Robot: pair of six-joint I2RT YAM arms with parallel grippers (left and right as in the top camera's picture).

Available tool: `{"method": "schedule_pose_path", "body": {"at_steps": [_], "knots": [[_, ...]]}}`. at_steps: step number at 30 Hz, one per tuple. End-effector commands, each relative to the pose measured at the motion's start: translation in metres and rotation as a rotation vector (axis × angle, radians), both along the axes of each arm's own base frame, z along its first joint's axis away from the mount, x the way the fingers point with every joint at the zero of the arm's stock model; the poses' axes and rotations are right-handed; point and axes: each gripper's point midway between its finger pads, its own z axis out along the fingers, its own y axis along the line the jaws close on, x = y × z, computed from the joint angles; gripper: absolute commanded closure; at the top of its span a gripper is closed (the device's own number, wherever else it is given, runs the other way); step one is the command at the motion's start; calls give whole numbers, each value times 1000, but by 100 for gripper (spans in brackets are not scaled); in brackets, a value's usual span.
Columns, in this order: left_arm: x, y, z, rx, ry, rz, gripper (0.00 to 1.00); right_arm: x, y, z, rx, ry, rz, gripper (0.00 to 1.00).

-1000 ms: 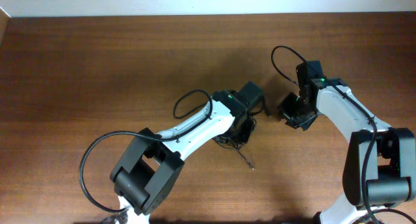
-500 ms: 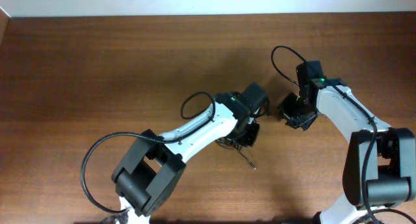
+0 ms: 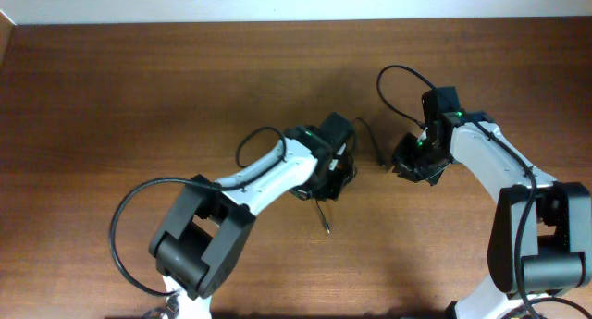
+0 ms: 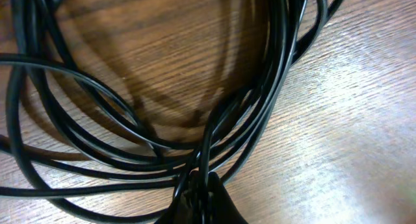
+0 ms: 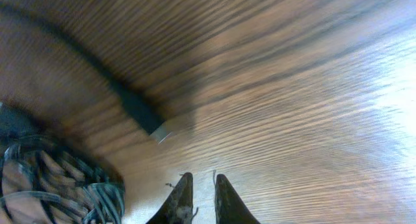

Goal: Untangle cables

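Leftward is where my left arm has shifted since the earlier overhead views, dragging the tangle of thin black cables (image 4: pixel 279 55) with it and leaving one strand trailing toward the right arm. The left pincer (image 4: pixel 200 188) is pinching several strands that converge right at its tips, while the remaining loops fan out ahead of it, flat on the brown wooden counter (image 5: pixel 312 87). I judge that this grip is meant to anchor the bundle, so pulling elsewhere can draw a cord free rather than slide the whole heap. The right pincer (image 5: pixel 201 191) hangs just above the counter, its tips nearly pressed together with nothing between them that I can see. A black plug with a metal tip (image 5: pixel 140 110) lies ahead of it and to its left, apart from the tips, with more of the tangle at its near left. That free end looks like the natural thing to take next.
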Motion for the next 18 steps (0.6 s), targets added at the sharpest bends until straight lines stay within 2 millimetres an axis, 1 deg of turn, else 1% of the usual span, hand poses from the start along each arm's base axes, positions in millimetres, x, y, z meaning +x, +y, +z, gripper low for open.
{"method": "schedule_pose_path", "body": {"at_steps": [1,2,4,5,6,7,8,10,11,13,14,15,16,18], "knots": [[5,-8,20,-177,44,-87,95,-8,16,2,66,-39,197,87],[4,-12,24,-238,67,-120,93,-10,19,2,64,-43,232,87],[2,-17,35,-367,107,-162,91,-11,30,2,64,-60,286,79],[3,-17,37,-386,114,-154,90,-9,36,2,64,-74,307,72],[4,-17,39,-405,120,-151,89,-9,44,2,65,-87,328,63],[4,-16,39,-408,121,-149,87,-8,50,3,65,-101,347,59],[5,-15,38,-399,116,-148,85,-6,57,3,67,-119,364,59],[11,-8,32,-341,84,-140,85,-3,67,3,68,-144,393,60],[15,-2,29,-303,64,-134,84,-3,70,1,49,-144,396,60],[16,-2,29,-302,61,-134,83,-3,70,-2,7,-151,411,61],[17,-1,27,-292,53,-134,84,-2,73,-2,6,-159,421,61],[20,2,25,-266,39,-127,84,-1,76,-1,4,-173,429,66],[24,9,22,-224,19,-120,85,1,80,-1,5,-184,437,67],[28,15,19,-185,-1,-115,85,1,87,-2,9,-206,455,67]]}}
